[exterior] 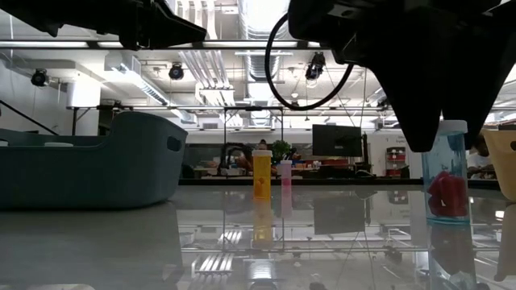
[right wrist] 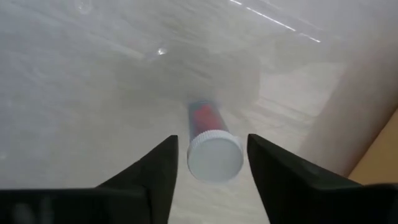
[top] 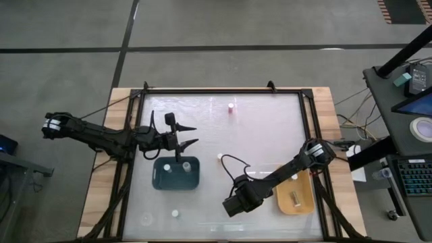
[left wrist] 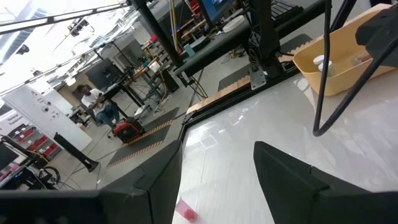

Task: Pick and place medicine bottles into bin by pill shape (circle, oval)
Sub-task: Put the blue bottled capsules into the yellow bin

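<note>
The right gripper (right wrist: 208,162) hangs low over the glossy white worktop (top: 256,128), its dark fingers (right wrist: 152,171) straddling a small clear bottle with a white round cap and red contents (right wrist: 211,146). The bottle stands upright beside the yellow-orange plastic tray (top: 297,196). The jaws are parted, with gaps on both sides, likely for a grasp. The left gripper (top: 185,135) waits partly open above the dark teal tray (top: 175,173), which already holds bottles.
</note>
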{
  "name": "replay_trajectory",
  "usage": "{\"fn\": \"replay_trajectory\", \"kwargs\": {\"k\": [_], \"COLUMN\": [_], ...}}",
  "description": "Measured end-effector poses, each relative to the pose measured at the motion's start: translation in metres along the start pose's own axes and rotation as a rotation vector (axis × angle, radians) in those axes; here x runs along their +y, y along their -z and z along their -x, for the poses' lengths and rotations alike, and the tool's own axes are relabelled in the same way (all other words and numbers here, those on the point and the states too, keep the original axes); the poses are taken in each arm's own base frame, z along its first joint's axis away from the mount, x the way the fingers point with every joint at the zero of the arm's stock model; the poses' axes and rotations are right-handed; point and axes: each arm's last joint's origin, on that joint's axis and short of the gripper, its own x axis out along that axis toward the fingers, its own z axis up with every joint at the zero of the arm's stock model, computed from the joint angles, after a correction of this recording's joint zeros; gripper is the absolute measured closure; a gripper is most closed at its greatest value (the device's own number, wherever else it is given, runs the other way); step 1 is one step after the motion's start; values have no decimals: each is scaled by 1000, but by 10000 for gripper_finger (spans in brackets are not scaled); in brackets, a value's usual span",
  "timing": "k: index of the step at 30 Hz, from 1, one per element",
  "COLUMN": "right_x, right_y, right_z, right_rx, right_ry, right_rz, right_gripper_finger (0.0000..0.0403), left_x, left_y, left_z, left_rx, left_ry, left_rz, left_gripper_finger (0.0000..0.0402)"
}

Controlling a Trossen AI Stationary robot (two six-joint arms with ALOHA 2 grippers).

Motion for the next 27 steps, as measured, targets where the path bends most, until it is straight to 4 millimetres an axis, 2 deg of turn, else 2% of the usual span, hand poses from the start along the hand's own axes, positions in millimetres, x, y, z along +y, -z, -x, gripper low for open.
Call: {"fn": "replay_trajectory", "kwargs": {"k": [10, 18, 22, 27], "right_x": [2, 2, -1, -12], "right_y": [-1, -1, -1, -1], "right_z": [0, 1, 12, 36], "right_rx": [2, 15, 25, 25], "right_ry": [-20, -20, -43, -79], "right_rz": [-1, 8, 34, 62], "right_gripper_finger": [292, 285, 289, 292], "left_x": [0, 0, 0, 0], "left_y": [0, 0, 0, 0], "left_z": [0, 0, 0, 0], "left_rx": [0, -1, -3, -3], "left_ry": [0, 0, -2, -2], "left_rz": [0, 0, 1, 1], "left_gripper_finger": [217, 217, 217, 217]}}
